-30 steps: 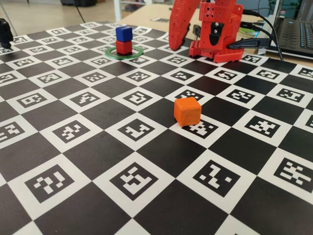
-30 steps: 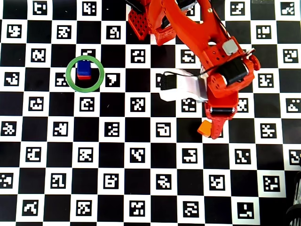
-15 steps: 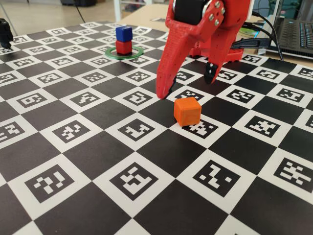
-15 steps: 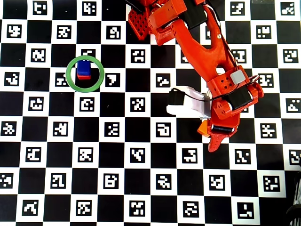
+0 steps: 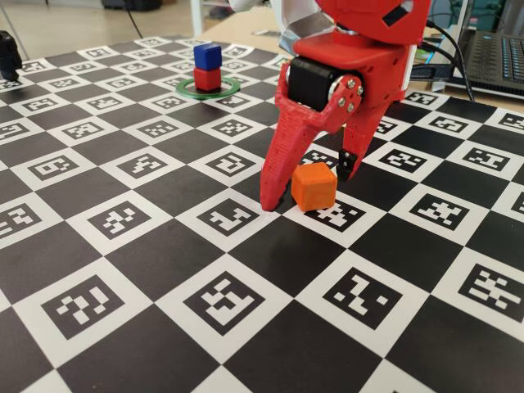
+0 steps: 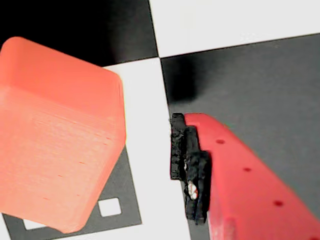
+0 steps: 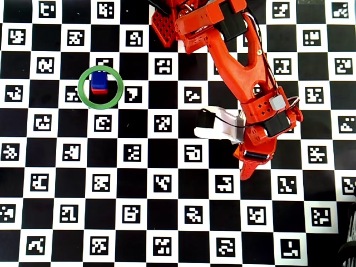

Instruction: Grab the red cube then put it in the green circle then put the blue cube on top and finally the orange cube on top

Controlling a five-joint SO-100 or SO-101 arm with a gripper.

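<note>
Two cubes stacked already: blue cube (image 5: pixel 207 56) on red cube (image 5: pixel 207 79) inside green circle (image 5: pixel 210 88), far from jaws. Jaws spread around orange cube (image 5: pixel 314 186) on table (image 5: pixel 164 270), not pinching yet.

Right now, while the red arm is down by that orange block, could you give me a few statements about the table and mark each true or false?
1. The blue cube sits on the red cube. True.
2. The stack stands outside the green circle. False: it stands inside the ring.
3. The gripper straddles the orange cube, jaws open. True.
4. The orange cube is lifted off the board. False: it rests on the checkered board.
5. A laptop is at the far right edge. True.
</note>
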